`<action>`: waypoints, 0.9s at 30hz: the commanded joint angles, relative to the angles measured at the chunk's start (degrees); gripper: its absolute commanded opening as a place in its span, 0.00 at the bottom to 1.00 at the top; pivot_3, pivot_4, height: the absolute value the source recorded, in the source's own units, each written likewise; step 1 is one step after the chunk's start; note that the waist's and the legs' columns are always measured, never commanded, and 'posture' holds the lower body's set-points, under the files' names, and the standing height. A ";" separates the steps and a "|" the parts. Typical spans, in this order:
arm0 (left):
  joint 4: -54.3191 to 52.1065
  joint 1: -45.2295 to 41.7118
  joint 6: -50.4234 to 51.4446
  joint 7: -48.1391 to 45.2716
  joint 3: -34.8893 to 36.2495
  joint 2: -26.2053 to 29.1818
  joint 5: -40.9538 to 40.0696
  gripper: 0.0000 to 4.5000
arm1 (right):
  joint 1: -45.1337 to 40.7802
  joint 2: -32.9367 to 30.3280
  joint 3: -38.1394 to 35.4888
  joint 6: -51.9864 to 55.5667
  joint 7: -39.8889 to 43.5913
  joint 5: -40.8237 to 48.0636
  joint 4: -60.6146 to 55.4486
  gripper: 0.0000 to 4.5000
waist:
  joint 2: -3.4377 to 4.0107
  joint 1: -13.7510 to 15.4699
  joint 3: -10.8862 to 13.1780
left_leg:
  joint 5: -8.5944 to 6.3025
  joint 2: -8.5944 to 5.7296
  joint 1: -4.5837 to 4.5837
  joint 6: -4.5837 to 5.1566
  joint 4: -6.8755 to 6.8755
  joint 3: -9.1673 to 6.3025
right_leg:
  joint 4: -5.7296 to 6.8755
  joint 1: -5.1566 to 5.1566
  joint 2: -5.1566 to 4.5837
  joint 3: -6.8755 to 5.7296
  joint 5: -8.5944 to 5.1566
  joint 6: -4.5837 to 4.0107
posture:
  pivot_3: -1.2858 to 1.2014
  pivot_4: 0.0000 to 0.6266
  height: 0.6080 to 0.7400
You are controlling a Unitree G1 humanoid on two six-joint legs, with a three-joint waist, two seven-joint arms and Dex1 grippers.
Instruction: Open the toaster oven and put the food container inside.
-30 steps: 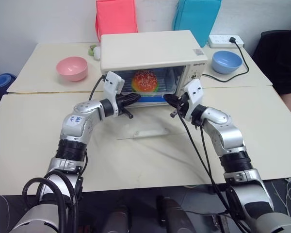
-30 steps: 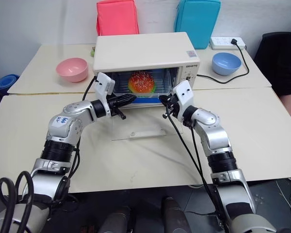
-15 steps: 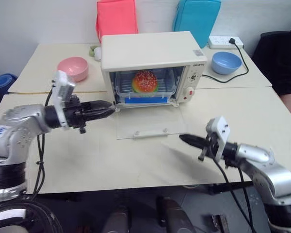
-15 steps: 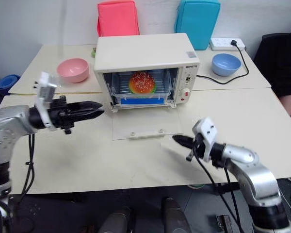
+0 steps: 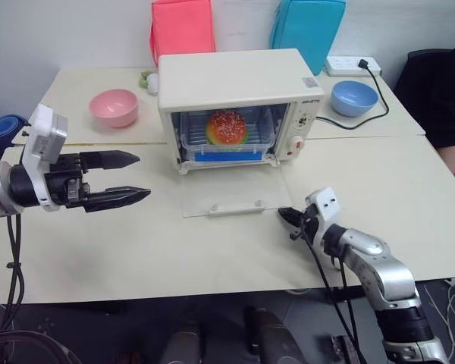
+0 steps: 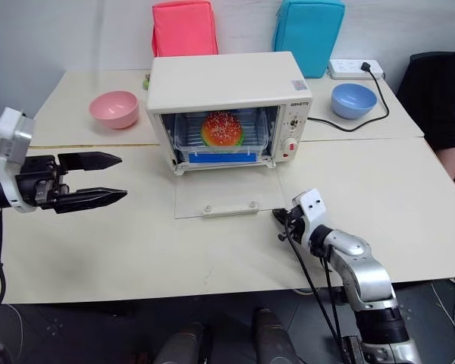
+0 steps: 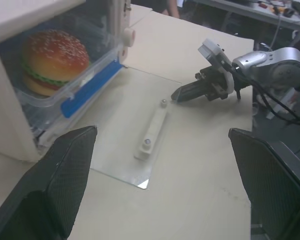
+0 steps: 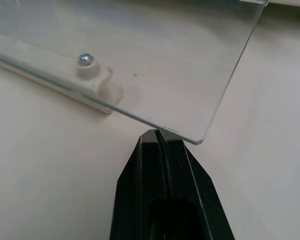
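The cream-white toaster oven (image 5: 235, 80) stands at the table's middle back, its glass door (image 5: 231, 189) dropped flat onto the table with the white bar handle (image 7: 151, 131) at its front. The clear food container (image 5: 226, 135), with a blue clip strip and a sesame-bun burger (image 7: 52, 59) in it, sits inside the oven. My left gripper (image 5: 142, 176) hovers open and holds nothing, well to the left of the oven, pointing toward it. My right gripper (image 5: 282, 214) is shut and holds nothing, low over the table, its tip (image 8: 157, 132) at the door's front right corner.
A pink bowl (image 5: 114, 106) sits left of the oven and a blue bowl (image 5: 354, 96) to its right. A power strip (image 5: 353, 64) with a black cable lies behind. Pink (image 5: 182, 26) and cyan (image 5: 307, 23) bags stand at the back wall. A person in dark clothes (image 5: 447, 91) is at the right edge.
Both grippers have drawn back from the oven mouth. The left one swung out to the left and opened. The right one sank to the table by the door's corner, staying shut.
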 commanded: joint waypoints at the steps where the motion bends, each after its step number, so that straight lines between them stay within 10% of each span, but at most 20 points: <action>1: 0.34 -0.40 -1.83 1.14 2.12 0.31 0.47 0.99 | -3.19 0.37 -0.96 -1.08 1.43 1.52 -1.90 0.00 | 0.00 0.00 0.00 | 0.00 0.00 0.00 0.00 0.00 0.00 | 0.00 0.00 0.00 0.00 0.00 0.00 | 0.52 0.24 1.00; 13: 3.32 -1.04 -5.34 1.88 0.61 -0.54 1.71 1.00 | -17.32 -11.76 -13.32 10.43 6.88 13.98 -7.61 0.04 | 0.02 0.35 0.01 | -0.02 0.02 -0.11 -0.04 -0.15 -0.25 | 0.11 -0.06 -0.06 -0.21 -0.04 -0.07 | 0.52 0.24 1.00; 27: 4.92 0.84 -6.15 -0.58 3.54 1.96 1.73 1.00 | -9.57 -34.95 -27.69 18.75 27.56 28.24 -6.82 0.99 | 0.05 -0.28 0.03 | -0.09 0.10 0.10 0.14 -0.16 0.17 | -0.07 0.03 0.09 0.04 -0.05 -0.02 | 0.52 0.24 1.00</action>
